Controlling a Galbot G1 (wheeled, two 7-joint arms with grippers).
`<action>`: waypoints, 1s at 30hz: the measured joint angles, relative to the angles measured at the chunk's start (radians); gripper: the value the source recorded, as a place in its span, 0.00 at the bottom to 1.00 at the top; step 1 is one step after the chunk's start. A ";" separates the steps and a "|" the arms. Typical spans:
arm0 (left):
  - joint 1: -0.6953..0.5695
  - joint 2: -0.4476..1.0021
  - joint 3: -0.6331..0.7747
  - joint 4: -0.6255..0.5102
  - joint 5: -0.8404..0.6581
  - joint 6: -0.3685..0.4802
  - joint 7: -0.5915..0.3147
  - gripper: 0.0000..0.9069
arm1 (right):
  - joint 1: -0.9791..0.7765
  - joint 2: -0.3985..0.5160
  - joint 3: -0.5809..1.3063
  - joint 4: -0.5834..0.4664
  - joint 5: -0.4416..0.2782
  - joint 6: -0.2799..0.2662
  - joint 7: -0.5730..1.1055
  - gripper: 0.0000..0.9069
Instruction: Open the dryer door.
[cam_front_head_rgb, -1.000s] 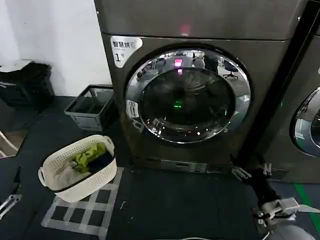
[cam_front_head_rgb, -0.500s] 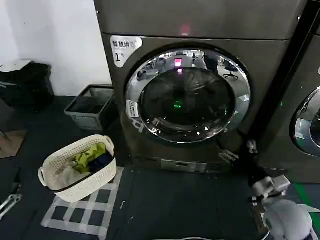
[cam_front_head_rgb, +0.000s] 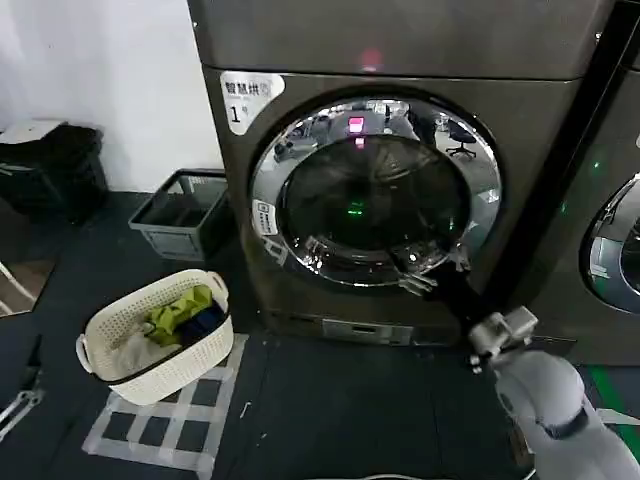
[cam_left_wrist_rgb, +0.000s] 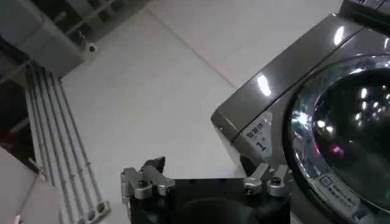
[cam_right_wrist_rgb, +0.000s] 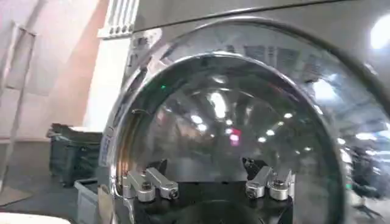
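Observation:
The dryer door (cam_front_head_rgb: 375, 190) is a round chrome-ringed porthole with dark glass, lying flush in the grey-brown machine under the white "1" label (cam_front_head_rgb: 245, 97). My right gripper (cam_front_head_rgb: 432, 268) is up against the door's lower right rim and stands open, with nothing between its fingers. The right wrist view has the door (cam_right_wrist_rgb: 231, 109) close in front of the open right gripper (cam_right_wrist_rgb: 205, 167). Parked low at the left edge is my left gripper (cam_front_head_rgb: 18, 405). In its wrist view the left gripper (cam_left_wrist_rgb: 210, 170) is open and far from the door (cam_left_wrist_rgb: 347, 128).
A white laundry basket (cam_front_head_rgb: 105, 345) with clothes stands on the dark floor at the left, beside a taped grid (cam_front_head_rgb: 170, 420). A grey crate (cam_front_head_rgb: 185, 215) sits against the wall. A neighbouring machine (cam_front_head_rgb: 615, 250) stands at the right.
My right arm has risen from low at the right and moved left and forward, bringing its gripper from floor level to the door's lower right rim. The door has not moved.

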 joint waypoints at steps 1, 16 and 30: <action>0.000 0.000 0.000 0.000 0.000 0.000 0.000 1.00 | 0.013 0.000 -0.010 -0.008 0.003 0.001 0.000 1.00; -0.001 -0.006 -0.001 -0.001 0.003 0.000 0.002 1.00 | 0.188 0.026 -0.154 -0.111 0.021 0.004 -0.005 1.00; -0.001 -0.012 -0.015 0.003 0.003 0.000 0.002 1.00 | 0.310 0.072 -0.257 -0.204 0.022 0.001 -0.008 1.00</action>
